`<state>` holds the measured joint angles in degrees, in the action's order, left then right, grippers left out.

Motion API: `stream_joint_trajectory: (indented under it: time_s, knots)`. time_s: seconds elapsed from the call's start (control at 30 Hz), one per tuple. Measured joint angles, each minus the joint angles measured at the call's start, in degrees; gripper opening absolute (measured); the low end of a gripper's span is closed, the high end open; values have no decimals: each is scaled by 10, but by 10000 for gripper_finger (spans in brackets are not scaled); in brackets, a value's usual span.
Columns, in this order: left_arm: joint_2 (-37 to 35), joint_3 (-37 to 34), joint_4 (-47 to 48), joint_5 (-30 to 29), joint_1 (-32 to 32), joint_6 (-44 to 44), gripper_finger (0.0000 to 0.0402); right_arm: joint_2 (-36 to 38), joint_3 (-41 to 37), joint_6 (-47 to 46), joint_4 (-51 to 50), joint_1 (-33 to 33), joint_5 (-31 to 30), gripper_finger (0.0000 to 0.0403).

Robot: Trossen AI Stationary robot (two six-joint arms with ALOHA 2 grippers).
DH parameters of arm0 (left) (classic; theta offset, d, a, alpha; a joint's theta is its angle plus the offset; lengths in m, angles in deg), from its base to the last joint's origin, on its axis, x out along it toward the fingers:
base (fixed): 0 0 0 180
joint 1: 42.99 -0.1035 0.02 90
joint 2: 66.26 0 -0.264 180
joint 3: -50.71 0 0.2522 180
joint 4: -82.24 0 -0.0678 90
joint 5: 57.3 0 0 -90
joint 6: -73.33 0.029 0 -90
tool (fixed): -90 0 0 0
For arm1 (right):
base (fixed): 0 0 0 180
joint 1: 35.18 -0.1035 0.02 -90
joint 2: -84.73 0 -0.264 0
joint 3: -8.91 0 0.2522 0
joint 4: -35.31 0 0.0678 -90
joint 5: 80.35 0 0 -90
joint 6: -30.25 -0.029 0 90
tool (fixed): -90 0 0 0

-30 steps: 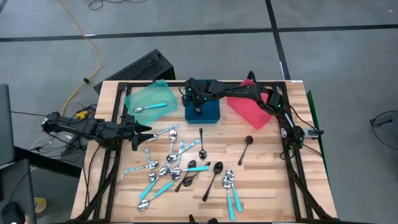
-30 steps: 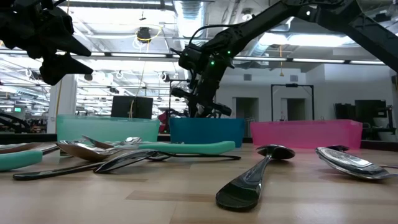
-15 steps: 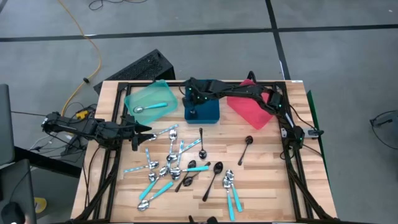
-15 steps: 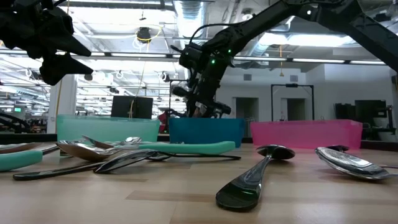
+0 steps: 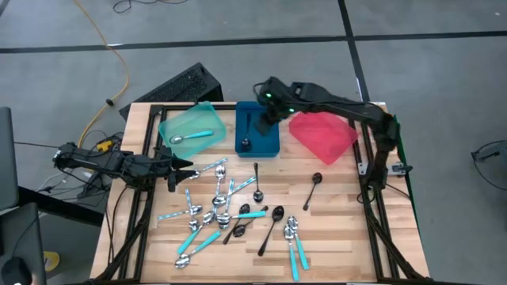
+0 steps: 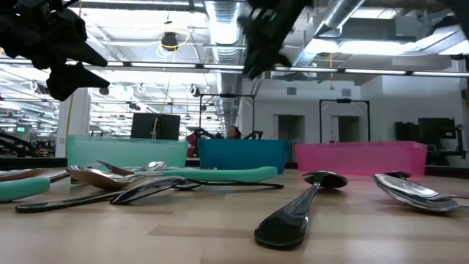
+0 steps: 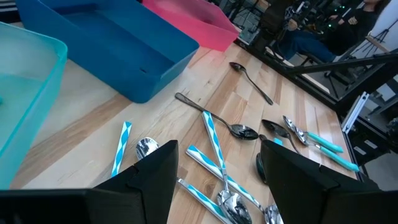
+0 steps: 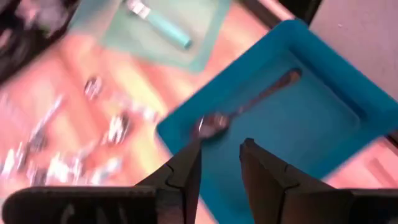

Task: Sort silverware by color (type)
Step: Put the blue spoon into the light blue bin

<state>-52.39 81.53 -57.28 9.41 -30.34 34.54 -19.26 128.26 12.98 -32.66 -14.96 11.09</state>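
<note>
Seen from above, the right gripper [image 5: 268, 89] hangs over the right half of the blue tray [image 5: 270, 146], fingers [image 8: 186, 177] parted a little and holding nothing. In its wrist view a black spoon [image 8: 245, 106] lies loose on the blue tray's floor; from overhead it shows as a dark spoon [image 5: 246, 134] inside that tray. The teal tray [image 5: 170, 127], just left of the blue one, holds one teal-handled spoon [image 5: 192, 136]. The red tray [image 5: 321, 136], just right of the blue one, sits tilted near the table's far right corner. The rest of the silverware [image 5: 226, 212] lies scattered over the near half of the wooden table [image 5: 341, 229]: teal-handled and silver spoons tangled in a loose heap at centre, two black spoons [image 5: 272, 224] beside it, another black spoon [image 5: 313, 190] apart toward the right, and a teal-handled pair [image 5: 295, 247] near the front edge. The left gripper [image 5: 181, 165] waits at the table's left edge, jaws wide apart and empty; its wrist view looks past its fingers [image 7: 155, 180] at striped-handled spoons [image 7: 214, 140] on the wood.
</note>
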Motion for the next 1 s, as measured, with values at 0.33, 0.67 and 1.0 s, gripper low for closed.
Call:
stream_joint_trajectory:
  time_s: [0.33,0.67,1.0]
  knots:
    - [0,0,0,0,0,1,216,73,0,-55,-299,-130,-105,132]
    - [0,0,4,4,0,0,216,77,-89,-233,-341,-289,-161,132]
    - [0,0,11,3,0,-5,216,61,-202,-491,-251,-454,-62,149]
